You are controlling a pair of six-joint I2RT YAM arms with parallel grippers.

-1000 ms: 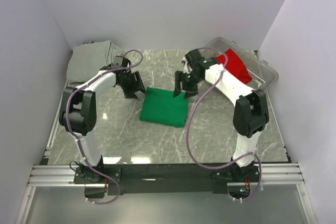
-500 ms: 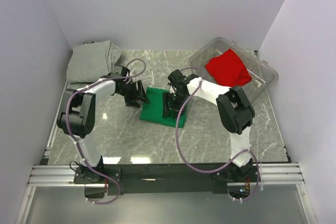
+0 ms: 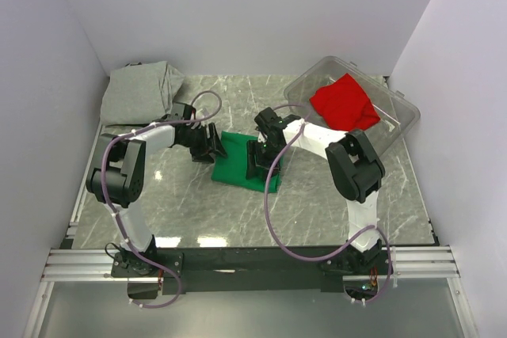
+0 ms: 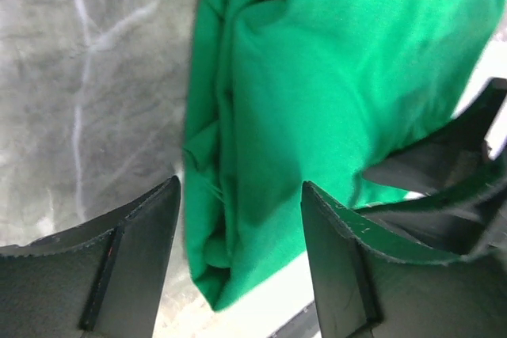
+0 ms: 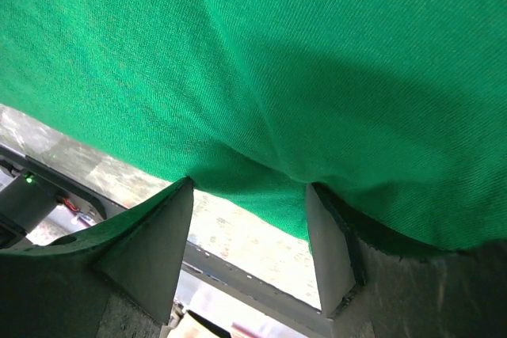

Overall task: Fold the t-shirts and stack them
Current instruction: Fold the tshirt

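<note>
Although one shirt looks finished, most of the job is judged to lie ahead. At about 10 o'clock on the worktop [image 3: 198,211], in the far corner, the grey t-shirt [image 3: 139,91] lies in a soft heap (whether it counts as folded cannot be told from above). Next, the left claw [image 3: 209,145] sits at the 9 o'clock edge of the green t-shirt [image 3: 242,165]. In its wrist view the jaws are spread wide, with the shirt's layered side edge running between them, and they grip nothing. The green t-shirt itself is a compact folded rectangle at the middle of the worktop, so its folding appears done or nearly so. The right claw [image 3: 257,161] is low over that shirt's middle, jaws also apart. Its wrist view shows a hem of green cloth sagging into the gap, not pinched. Farthest right, at about 2 o'clock, the red t-shirt [image 3: 344,100] lies crumpled inside the clear bin [image 3: 396,120], unfolded. All three shirts are well apart, so no stack exists yet. Red needs folding, grey perhaps too, and then comes all the stacking.
</note>
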